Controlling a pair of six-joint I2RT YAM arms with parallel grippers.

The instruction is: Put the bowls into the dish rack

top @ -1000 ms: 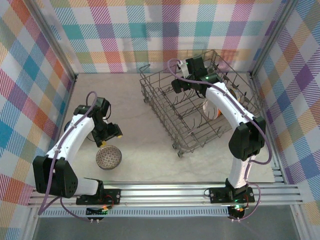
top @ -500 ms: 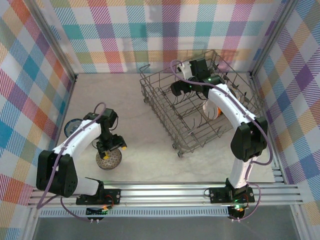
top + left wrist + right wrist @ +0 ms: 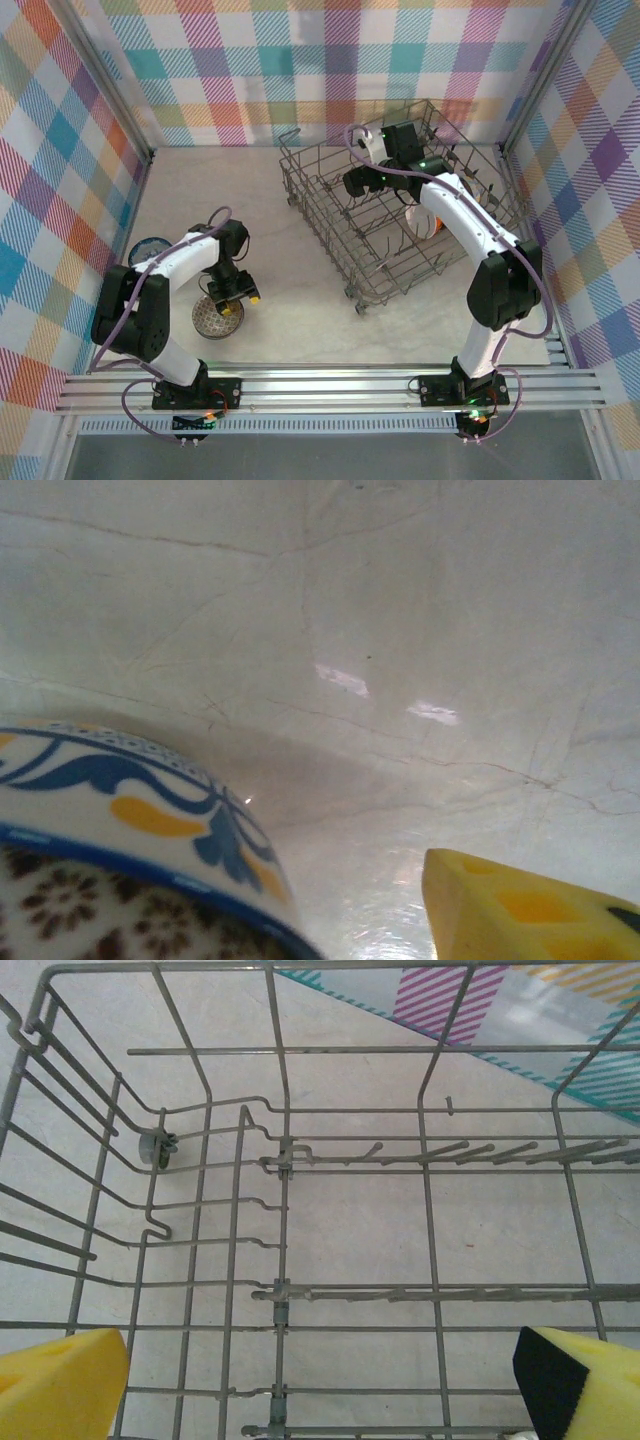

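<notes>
Pick step: left gripper [image 3: 232, 293] down at the grey mosaic bowl [image 3: 213, 318] on the table near the bases — jaws part-open, can't tell if it grips. Next: pinch the rim, lift, carry to the dish rack [image 3: 330, 215] — right gripper [image 3: 360, 180] hovers there, jaws wide, empty, near an orange bowl [image 3: 432, 225].

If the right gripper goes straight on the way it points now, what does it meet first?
Probably the wire floor of the dish rack, below the open right gripper; depth is unclear.

Two bowls lie on the table [image 3: 300, 295], left of the dish rack [image 3: 312, 215].
</notes>
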